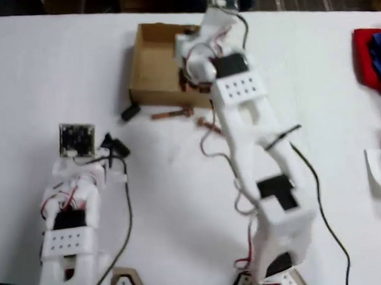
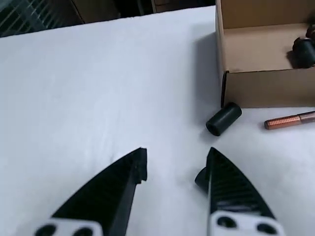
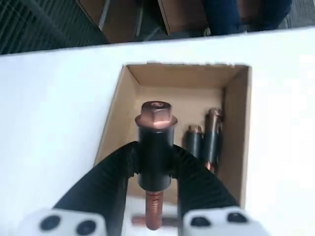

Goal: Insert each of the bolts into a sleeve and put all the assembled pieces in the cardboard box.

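Sleeve (image 3: 155, 142) with copper bolt (image 3: 157, 115) through it stands clenched in the right claw (image 3: 155, 153) above the cardboard box (image 3: 182, 78), probably light, rigid and slippery, best gripped mid-sleeve, while the left claw (image 2: 177, 155) gapes released near a loose sleeve (image 2: 224, 119) beside the box.

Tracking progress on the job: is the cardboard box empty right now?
No, two assembled pieces lie inside the cardboard box, while the right tool grips a bolted sleeve.
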